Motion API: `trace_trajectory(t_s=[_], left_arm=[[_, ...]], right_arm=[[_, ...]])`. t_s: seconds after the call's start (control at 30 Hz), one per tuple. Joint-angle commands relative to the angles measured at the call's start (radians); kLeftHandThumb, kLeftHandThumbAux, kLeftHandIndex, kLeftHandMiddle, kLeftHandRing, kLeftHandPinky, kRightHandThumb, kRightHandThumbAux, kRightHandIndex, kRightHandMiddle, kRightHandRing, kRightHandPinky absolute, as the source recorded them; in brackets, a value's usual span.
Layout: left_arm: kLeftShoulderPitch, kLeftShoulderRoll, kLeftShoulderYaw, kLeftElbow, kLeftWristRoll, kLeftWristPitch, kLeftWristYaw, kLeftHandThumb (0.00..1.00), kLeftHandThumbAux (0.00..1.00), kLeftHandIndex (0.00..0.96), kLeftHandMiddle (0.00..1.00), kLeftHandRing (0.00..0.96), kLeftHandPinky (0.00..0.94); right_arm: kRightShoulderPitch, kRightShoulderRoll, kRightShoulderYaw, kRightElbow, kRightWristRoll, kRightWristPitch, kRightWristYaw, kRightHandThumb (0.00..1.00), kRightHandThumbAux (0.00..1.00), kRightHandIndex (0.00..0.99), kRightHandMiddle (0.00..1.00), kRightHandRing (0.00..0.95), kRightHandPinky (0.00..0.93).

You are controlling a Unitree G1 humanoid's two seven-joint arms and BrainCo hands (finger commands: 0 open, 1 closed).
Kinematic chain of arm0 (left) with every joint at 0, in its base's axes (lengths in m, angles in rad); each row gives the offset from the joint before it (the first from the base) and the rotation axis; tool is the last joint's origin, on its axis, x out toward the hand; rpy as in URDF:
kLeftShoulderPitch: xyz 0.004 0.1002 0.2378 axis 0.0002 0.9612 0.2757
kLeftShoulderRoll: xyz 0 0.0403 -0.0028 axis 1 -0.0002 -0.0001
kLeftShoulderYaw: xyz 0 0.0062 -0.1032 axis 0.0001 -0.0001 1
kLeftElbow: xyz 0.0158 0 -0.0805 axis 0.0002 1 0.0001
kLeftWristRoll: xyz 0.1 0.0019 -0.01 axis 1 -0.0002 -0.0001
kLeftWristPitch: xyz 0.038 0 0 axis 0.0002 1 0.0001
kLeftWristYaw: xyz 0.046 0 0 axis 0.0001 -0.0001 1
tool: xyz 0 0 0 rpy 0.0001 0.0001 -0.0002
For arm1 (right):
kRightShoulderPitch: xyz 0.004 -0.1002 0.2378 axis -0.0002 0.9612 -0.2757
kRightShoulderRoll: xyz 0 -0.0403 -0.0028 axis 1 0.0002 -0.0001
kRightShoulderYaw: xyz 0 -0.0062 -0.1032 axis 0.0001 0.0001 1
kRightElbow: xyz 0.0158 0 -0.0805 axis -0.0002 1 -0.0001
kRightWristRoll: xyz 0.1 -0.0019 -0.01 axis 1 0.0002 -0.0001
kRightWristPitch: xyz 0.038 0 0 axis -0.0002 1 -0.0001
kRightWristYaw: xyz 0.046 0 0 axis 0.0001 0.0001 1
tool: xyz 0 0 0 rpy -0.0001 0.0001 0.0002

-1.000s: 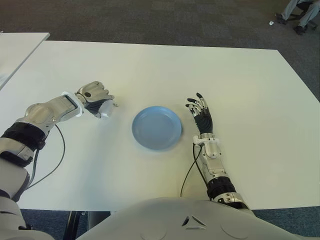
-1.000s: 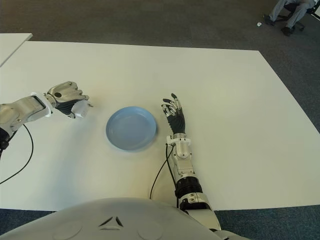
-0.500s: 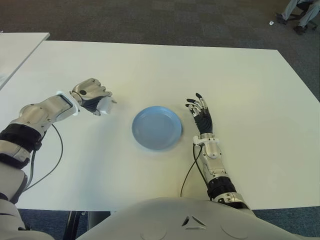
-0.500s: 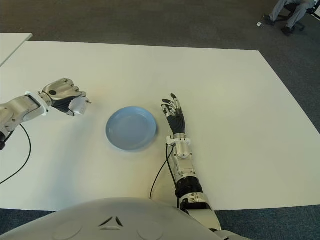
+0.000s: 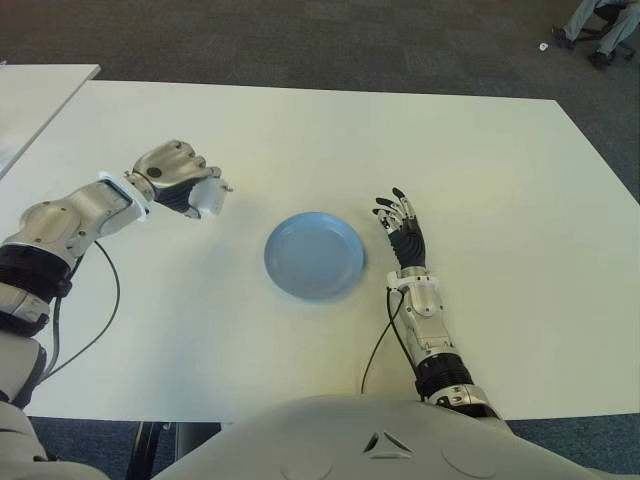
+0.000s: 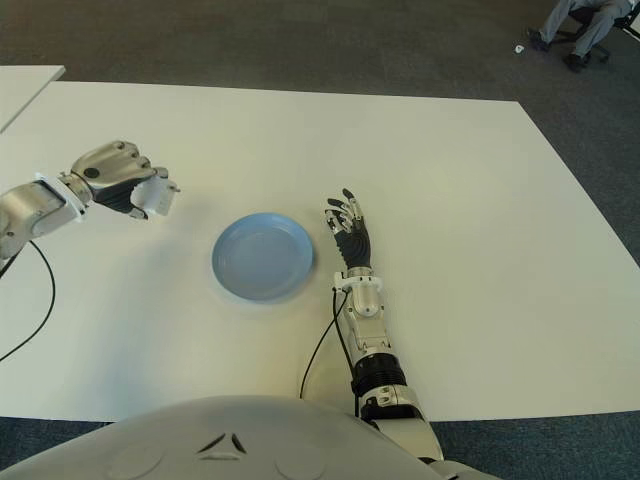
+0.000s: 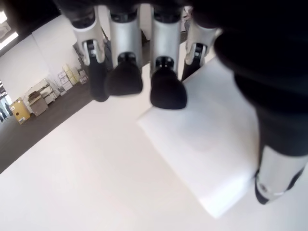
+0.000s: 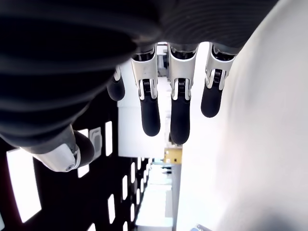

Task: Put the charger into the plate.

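My left hand (image 5: pixel 185 185) is curled around a white block-shaped charger (image 5: pixel 210 196), held above the white table (image 5: pixel 480 160) to the left of the plate. In the left wrist view the charger (image 7: pixel 207 144) sits between the dark fingertips (image 7: pixel 166 91) and the thumb. A round light-blue plate (image 5: pixel 313 255) lies near the table's middle with nothing in it. My right hand (image 5: pixel 402 225) shows just right of the plate, fingers straight and spread, holding nothing.
A second white table's corner (image 5: pixel 40 95) shows at the far left. Dark carpet (image 5: pixel 300 40) runs beyond the table, where a seated person's legs (image 5: pixel 600 25) are at the far right. A black cable (image 5: pixel 95 320) hangs from my left forearm.
My left hand has risen and drawn a little back and leftward with the charger in it. The right hand and the plate have stayed still.
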Motion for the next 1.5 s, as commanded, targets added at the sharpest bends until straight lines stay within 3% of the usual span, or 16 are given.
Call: trace_trajectory(t_s=[0.03, 0.17, 0.33, 0.77, 1.0, 1.5], left_arm=[[0.024, -0.014, 0.061, -0.085, -0.057, 0.029, -0.043, 0.743, 0.697, 0.443, 0.834, 0.838, 0.818], [0.064, -0.024, 0.115, -0.213, -0.124, 0.057, -0.113, 0.745, 0.697, 0.443, 0.845, 0.844, 0.817], [0.073, -0.050, 0.130, -0.268, -0.148, 0.063, -0.156, 0.748, 0.697, 0.444, 0.853, 0.849, 0.812], [0.027, -0.224, 0.112, -0.365, -0.158, 0.110, -0.289, 0.749, 0.696, 0.444, 0.851, 0.846, 0.809], [0.028, -0.303, 0.103, -0.418, -0.168, 0.128, -0.325, 0.750, 0.696, 0.444, 0.852, 0.850, 0.822], [0.021, -0.346, 0.076, -0.395, -0.154, 0.065, -0.333, 0.753, 0.694, 0.445, 0.857, 0.858, 0.830]], right_arm=[[0.001, -0.004, 0.000, 0.005, -0.004, 0.020, -0.001, 0.000, 0.501, 0.000, 0.266, 0.283, 0.222], [-0.003, -0.003, -0.003, 0.014, 0.003, 0.017, 0.000, 0.000, 0.504, 0.000, 0.272, 0.287, 0.227], [-0.009, 0.001, -0.007, 0.025, 0.011, 0.016, 0.001, 0.008, 0.514, 0.000, 0.276, 0.288, 0.216], [-0.038, 0.006, -0.018, 0.082, 0.029, -0.005, 0.004, 0.026, 0.538, 0.000, 0.232, 0.253, 0.207], [-0.051, 0.013, -0.029, 0.115, 0.067, -0.020, 0.044, 0.021, 0.553, 0.000, 0.159, 0.162, 0.144], [-0.063, 0.035, -0.039, 0.136, 0.076, -0.009, 0.054, 0.001, 0.579, 0.000, 0.076, 0.075, 0.085]])
